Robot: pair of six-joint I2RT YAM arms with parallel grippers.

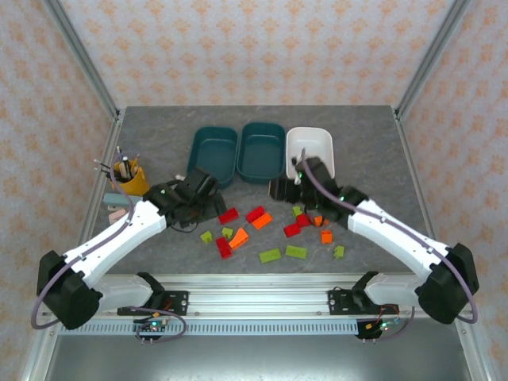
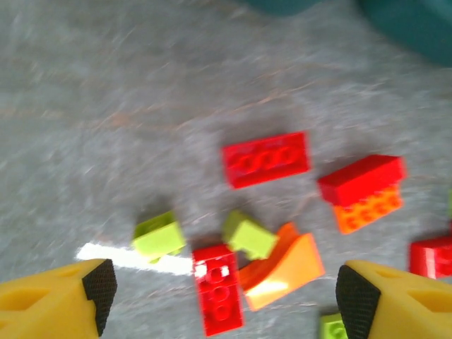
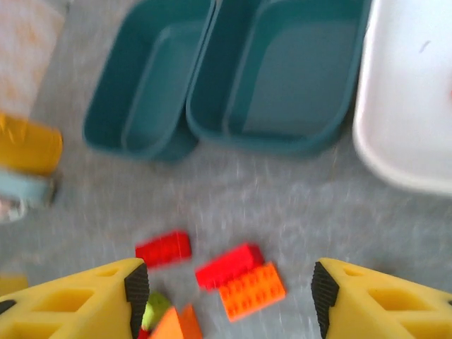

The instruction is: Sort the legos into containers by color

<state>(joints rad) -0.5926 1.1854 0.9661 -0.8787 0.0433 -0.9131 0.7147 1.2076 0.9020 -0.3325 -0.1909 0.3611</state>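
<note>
Low in the left wrist view, the left gripper (image 2: 226,295) hangs wide and empty over a red brick (image 2: 216,305) crowded by a lime brick (image 2: 248,236) and an orange wedge (image 2: 284,272), so closing may grab mixed colours; right gripper (image 3: 229,293), also parted, faces the teal trays (image 3: 282,141) up top.

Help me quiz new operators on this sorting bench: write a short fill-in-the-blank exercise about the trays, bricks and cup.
1. Of the three trays in the far row, the rightmost tray is ____.
2. The number of dark teal trays beside it is ____.
3. In the left wrist view, the thick red brick lies against a studded brick coloured ____.
4. The cup of pens is ____.
Missing words: white; two; orange; yellow.
</note>
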